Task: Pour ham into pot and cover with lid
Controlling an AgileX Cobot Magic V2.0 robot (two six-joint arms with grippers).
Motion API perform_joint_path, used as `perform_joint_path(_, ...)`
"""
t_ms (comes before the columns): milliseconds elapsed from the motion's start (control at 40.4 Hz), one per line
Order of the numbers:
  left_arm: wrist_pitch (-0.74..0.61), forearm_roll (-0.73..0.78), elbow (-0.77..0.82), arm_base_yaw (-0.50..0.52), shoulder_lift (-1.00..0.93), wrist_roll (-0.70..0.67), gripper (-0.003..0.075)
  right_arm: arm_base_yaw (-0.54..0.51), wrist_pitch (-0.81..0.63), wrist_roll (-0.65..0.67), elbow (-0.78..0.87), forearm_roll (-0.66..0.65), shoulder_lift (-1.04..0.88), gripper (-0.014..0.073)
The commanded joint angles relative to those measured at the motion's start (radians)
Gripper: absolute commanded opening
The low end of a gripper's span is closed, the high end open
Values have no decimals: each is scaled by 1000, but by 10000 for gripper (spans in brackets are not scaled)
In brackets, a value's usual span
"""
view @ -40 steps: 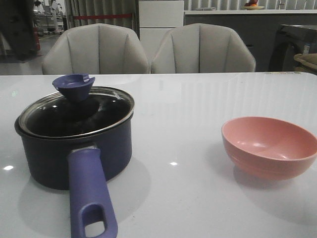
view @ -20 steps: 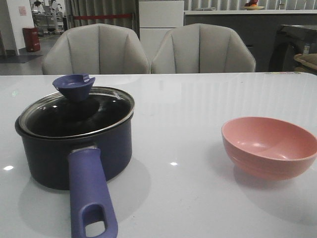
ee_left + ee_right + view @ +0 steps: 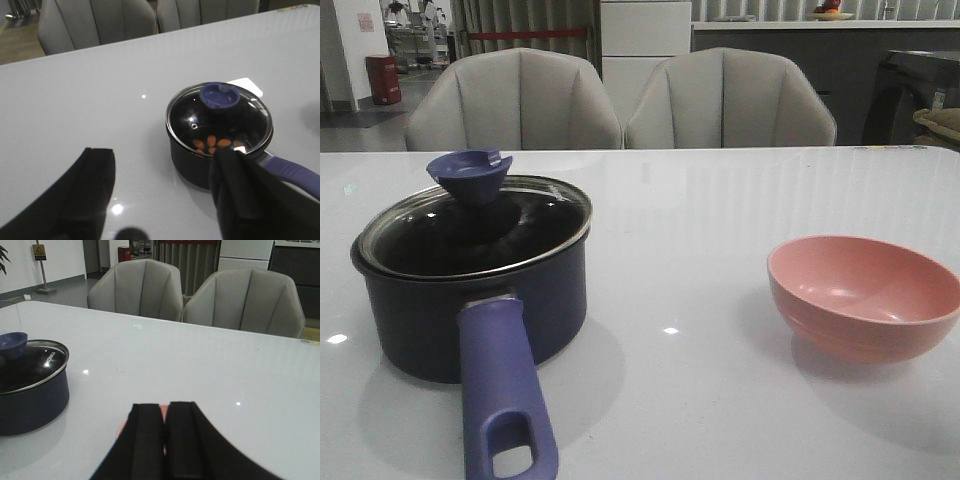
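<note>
With the ham [image 3: 212, 144] inside the pot [image 3: 470, 310] under the lid [image 3: 475, 225], the task looks finished; left fingers [image 3: 95, 192] apart, right fingers [image 3: 150, 437] together, so both arms need only retreat.

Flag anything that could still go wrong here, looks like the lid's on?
1. The lid looks tilted on the pot, higher at the back; it may not be fully seated and could slip.
2. The pot's handle reaches toward the near table edge; an arm could catch it.
3. The left gripper is open well away from the pot.
</note>
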Motion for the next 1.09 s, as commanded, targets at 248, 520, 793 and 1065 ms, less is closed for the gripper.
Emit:
perform_joint_path(248,-83,-56,119,0,-193,-19,147,0,-75,-8,-25,4,9,150)
perform_joint_path(520,-80,-71,128,0,-192,-19,114,0,-75,-8,-25,4,9,150)
perform_joint_path(793,-80,-71,128,0,-192,-19,114,0,-75,-8,-25,4,9,150)
perform_joint_path(1065,-203,-15,155,5,-192,-14,114,0,-75,-8,-25,4,9,150)
